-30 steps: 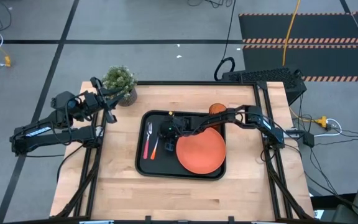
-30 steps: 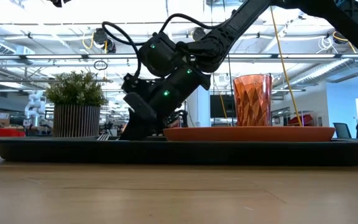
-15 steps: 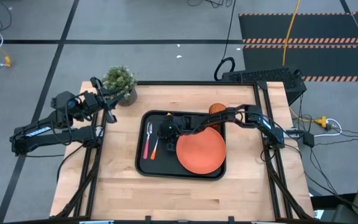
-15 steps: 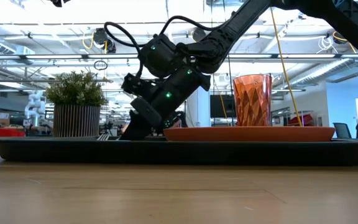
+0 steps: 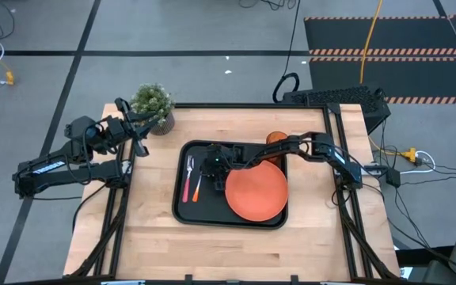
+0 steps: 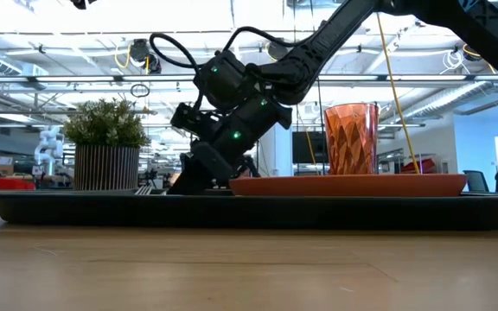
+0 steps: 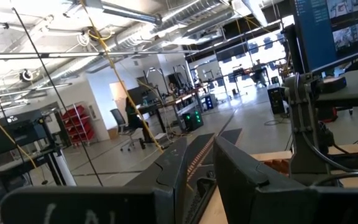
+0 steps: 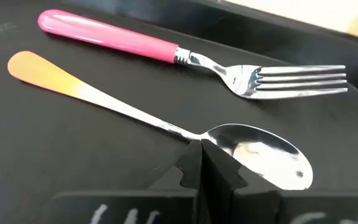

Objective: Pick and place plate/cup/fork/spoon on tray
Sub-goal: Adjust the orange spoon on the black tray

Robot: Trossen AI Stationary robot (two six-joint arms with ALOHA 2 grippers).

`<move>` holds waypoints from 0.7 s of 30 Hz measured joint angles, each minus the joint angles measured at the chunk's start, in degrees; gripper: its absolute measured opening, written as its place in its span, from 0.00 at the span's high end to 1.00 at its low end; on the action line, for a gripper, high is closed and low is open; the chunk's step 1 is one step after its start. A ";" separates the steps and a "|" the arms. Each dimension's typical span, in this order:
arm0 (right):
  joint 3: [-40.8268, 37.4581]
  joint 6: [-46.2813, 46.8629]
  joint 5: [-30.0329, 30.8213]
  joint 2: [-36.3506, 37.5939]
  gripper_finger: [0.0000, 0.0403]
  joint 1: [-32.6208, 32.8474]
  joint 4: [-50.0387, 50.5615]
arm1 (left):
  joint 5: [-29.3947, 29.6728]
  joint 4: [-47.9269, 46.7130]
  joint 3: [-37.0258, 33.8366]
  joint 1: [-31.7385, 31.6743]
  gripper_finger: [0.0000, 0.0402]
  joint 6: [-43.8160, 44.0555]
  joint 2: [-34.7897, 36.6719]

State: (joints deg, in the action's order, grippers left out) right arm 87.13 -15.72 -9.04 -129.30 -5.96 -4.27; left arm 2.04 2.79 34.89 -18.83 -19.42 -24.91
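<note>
The spoon lies flat on the black tray beside the fork; thin, stiff, slick steel, best pinched across its orange handle. The right claw rests shut and empty against its neck, by the bowl.

Crowded tray, open tabletop around it

The tray is nearly full: the plate fills its right half, the cup blocks the far right corner, and the fork and spoon lie along the left. The right gripper, jaws closed, sits low beside the spoon. The potted plant stands at the far left; the near tabletop is open.
</note>
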 joint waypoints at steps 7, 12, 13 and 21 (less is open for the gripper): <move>-0.03 0.97 0.46 0.17 1.00 0.02 -1.45 | -0.02 -0.08 0.00 0.00 0.80 -0.02 0.00; -0.04 1.38 4.52 1.51 1.00 0.21 -2.10 | -0.02 -0.58 0.00 0.00 0.80 -0.15 0.00; -0.04 1.39 5.00 2.01 1.00 0.30 -2.40 | 0.00 -0.62 0.00 0.00 0.80 -0.15 0.00; -0.02 5.54 7.61 4.88 1.00 0.76 1.42 | 0.00 -1.25 0.00 -0.02 0.80 0.04 0.00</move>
State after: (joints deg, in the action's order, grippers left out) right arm 87.11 -10.18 -1.43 -124.42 -5.19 -2.85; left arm 2.04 1.54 34.89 -18.85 -19.38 -24.91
